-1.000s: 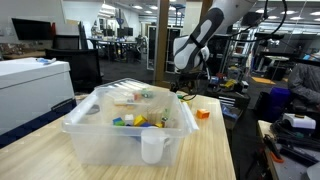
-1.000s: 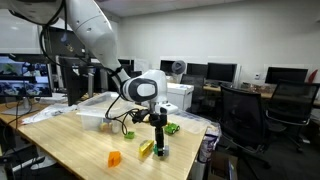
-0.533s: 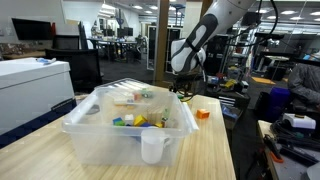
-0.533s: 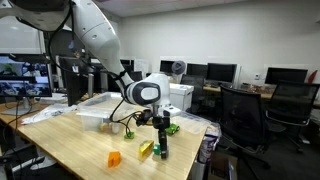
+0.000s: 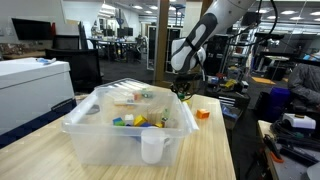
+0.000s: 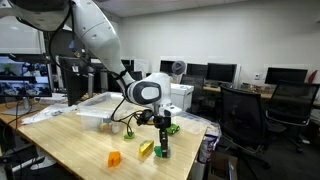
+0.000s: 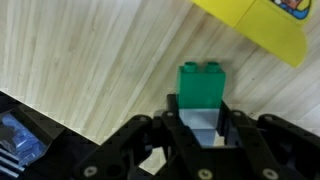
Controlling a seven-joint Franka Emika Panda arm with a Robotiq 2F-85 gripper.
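Note:
In the wrist view a green brick (image 7: 202, 84) stands on the wooden table (image 7: 90, 50), its paler lower part caught between my gripper's (image 7: 200, 120) two dark fingers (image 7: 171, 122). The jaws press both sides of it, so the gripper is shut on the brick. In an exterior view the gripper (image 6: 163, 148) points straight down at the table near its far edge, with the brick (image 6: 163, 153) at its tips. A yellow block (image 6: 147, 149) lies just beside it, also seen as a yellow block (image 7: 255, 22) in the wrist view.
An orange block (image 6: 114, 158) lies nearer the camera on the table. A clear plastic bin (image 5: 130, 125) holding several toys stands in the middle, with a white cup (image 5: 153, 146) at its front. The table edge (image 7: 60, 115) runs close behind the gripper. Office chairs (image 6: 245, 115) stand beyond.
The jaws have come together on the green brick. The arm has shifted slightly and sits a little lower over the table.

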